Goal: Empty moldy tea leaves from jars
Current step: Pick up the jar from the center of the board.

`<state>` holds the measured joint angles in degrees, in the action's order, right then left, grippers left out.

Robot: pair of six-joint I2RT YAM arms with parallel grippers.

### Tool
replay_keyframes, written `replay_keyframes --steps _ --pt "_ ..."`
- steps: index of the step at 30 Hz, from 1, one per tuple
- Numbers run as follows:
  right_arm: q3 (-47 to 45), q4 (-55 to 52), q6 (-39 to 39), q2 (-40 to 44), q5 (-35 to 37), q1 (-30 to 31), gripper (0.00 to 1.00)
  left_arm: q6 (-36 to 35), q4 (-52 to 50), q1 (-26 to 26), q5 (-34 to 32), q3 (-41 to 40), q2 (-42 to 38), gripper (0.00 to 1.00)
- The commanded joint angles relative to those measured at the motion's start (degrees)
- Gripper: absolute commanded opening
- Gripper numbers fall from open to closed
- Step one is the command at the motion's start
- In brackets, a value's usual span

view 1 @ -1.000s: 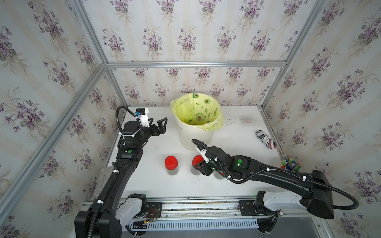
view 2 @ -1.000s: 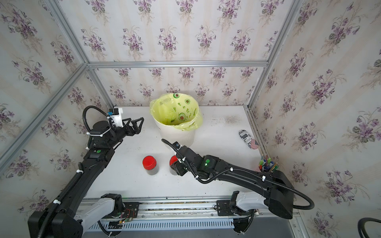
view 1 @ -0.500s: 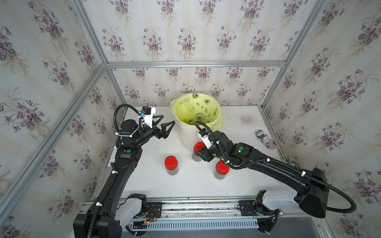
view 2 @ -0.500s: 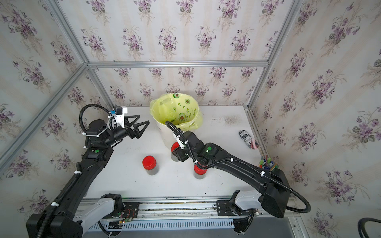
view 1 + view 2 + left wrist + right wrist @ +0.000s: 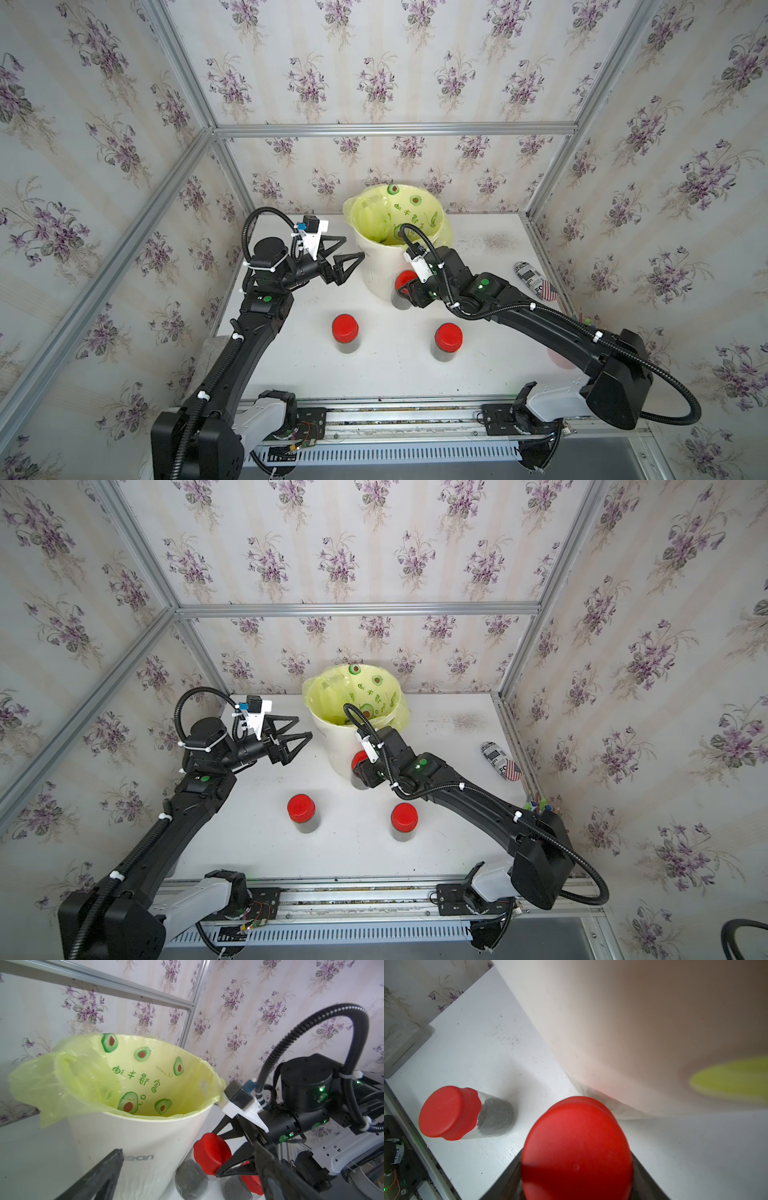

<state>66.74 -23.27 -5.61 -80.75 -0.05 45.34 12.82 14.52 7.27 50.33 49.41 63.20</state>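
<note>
The jars [image 5: 496, 1118] looked clear and glossy, their red lids [image 5: 444, 1111] smooth matt plastic; the yellow-green bin liner [image 5: 62, 1078] was thin, crinkled film.

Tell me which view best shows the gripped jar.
Left wrist: the jar shows lid, wall and dark leaves beside the bin. Right wrist shows mainly its lid; in both top views the right gripper half hides it.
</note>
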Motion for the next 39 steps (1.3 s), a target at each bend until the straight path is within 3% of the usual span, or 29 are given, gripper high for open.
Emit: replay_keyframes --steps 1,10,17,20,26,39 --pt "1.78 0.87 3.29 0.39 -3.00 -0.26 0.35 -4.21 0.83 1.55 3.29 0.78 0.26 0.99" --pt "4.49 -4.45 7.79 5.12 -13.19 -0.35 0.35 -11.69 -4.21 6.31 4.85 -0.14 2.34 0.99" --pt "6.97 -7.35 10.41 7.88 -16.98 -0.34 0.33 -27.22 -14.05 12.18 0.15 0.45 2.83 0.99" --pt "7.94 -7.99 11.42 8.24 -18.47 -0.34 0.32 -30.21 -14.61 13.40 -1.05 -0.31 2.16 0.99" --pt "10.18 -8.77 12.89 7.90 -23.52 -0.36 0.30 -33.91 -14.45 14.69 -1.74 -2.06 1.49 0.99" --pt "8.86 -3.60 11.88 7.22 -30.23 -0.30 0.28 -34.56 -11.44 16.28 -0.30 -3.00 2.19 0.99"
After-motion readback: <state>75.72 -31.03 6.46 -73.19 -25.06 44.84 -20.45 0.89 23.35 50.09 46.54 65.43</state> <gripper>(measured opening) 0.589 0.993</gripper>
